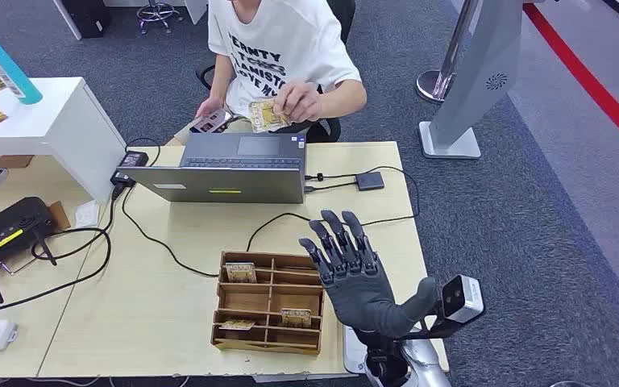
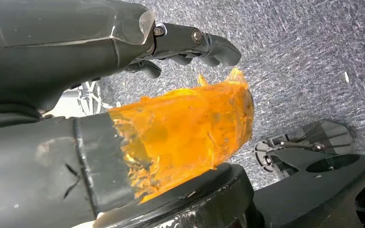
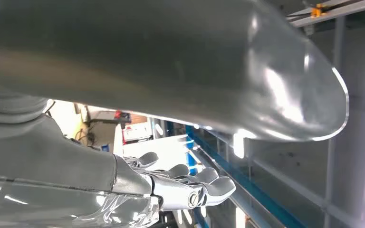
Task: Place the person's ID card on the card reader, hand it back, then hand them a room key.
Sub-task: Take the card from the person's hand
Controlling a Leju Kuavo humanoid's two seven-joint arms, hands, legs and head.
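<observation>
Right hand empty, fingers spread, raised over table's right edge beside wooden tray, person's card beyond laptop

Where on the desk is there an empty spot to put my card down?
The biggest bare patch of the light wooden desk lies between the black cables and the brown wooden compartment tray. A smaller strip sits between the grey laptop and that tray, crossed by one cable. It's crowded at the far left, by the black device, and where the robot's right hand hovers.
</observation>
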